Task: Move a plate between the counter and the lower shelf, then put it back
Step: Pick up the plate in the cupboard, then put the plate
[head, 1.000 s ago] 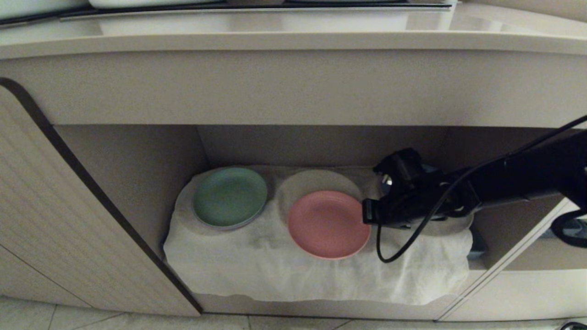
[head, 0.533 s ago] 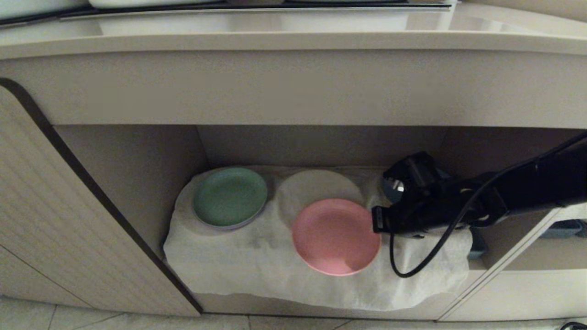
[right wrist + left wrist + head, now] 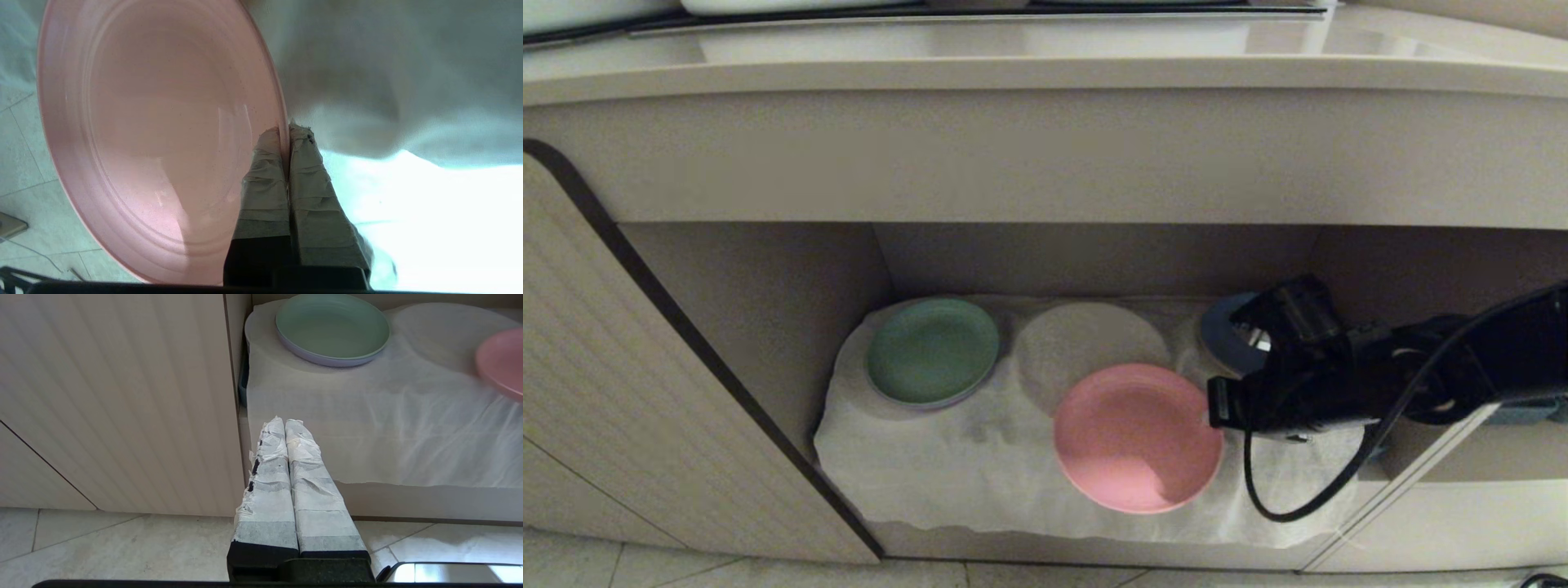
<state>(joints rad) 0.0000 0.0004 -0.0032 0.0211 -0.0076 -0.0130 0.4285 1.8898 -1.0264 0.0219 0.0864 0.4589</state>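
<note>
Fingers point(image 3: 265, 163) of the right gripper point(image 3: 288, 130) are seen clamped on the rim of the plate point(image 3: 1137, 437), which is held over the front part of the cloth point(image 3: 980, 474) on the lower shelf point(image 3: 1094, 543). Fingers of the left gripper point(image 3: 284, 422) are pressed together on nothing, low in front of the shelf. Farther back, a green plate point(image 3: 931, 349) is set on a hump of the cloth, and a dark blue plate point(image 3: 1225, 339) is partly hidden behind the right arm point(image 3: 1462, 367). Above, the counter point(image 3: 1045, 73) is seen.
</note>
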